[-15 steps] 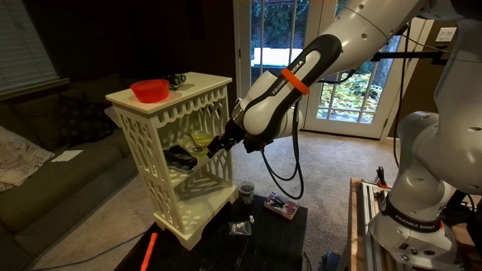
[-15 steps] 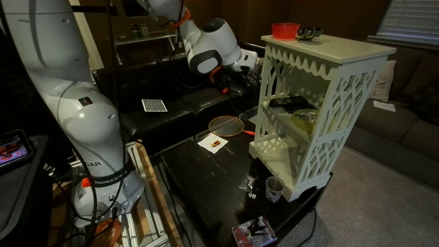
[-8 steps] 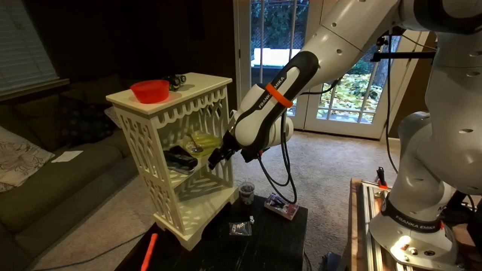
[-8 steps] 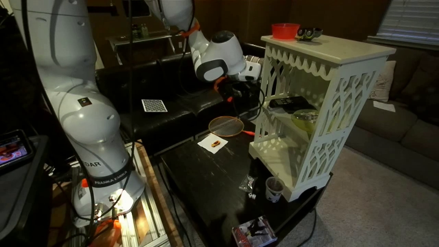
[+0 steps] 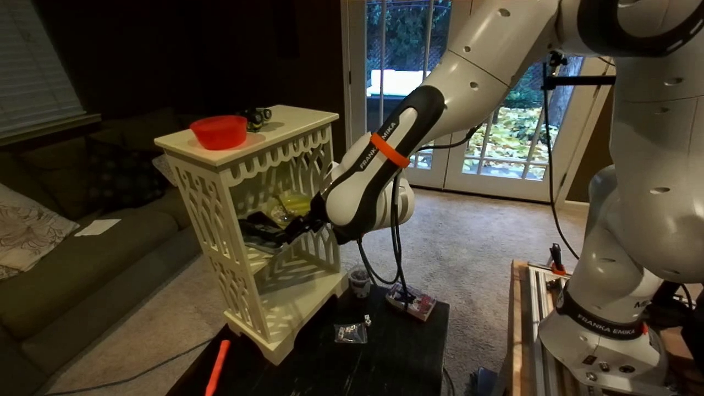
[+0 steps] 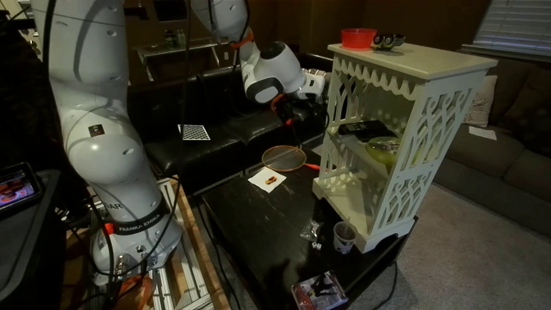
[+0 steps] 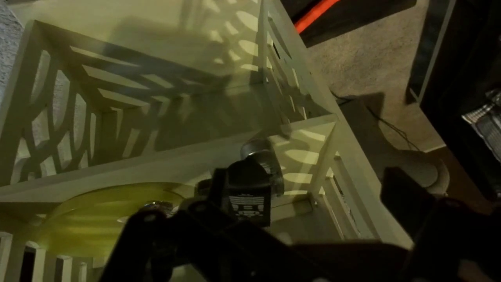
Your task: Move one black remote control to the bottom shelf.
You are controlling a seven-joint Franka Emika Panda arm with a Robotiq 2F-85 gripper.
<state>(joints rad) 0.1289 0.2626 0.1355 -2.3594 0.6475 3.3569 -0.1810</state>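
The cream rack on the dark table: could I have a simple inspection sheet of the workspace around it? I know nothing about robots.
Surface: black table with pale streaks, bearing the cream rack.
Job's things: black remote control on the middle board, a greyish item right by it; bottom shelf lies below.
Clutter: red bowl on the rack's top; yellow-green bowl on the middle board; cup, small bag and picture-covered box on the table.
Pincer: open, close to the remote; contact cannot be told.
Cables: black cable loops beneath the arm.
Surroundings: black sofa, another paler sofa, glass doors, carpet.
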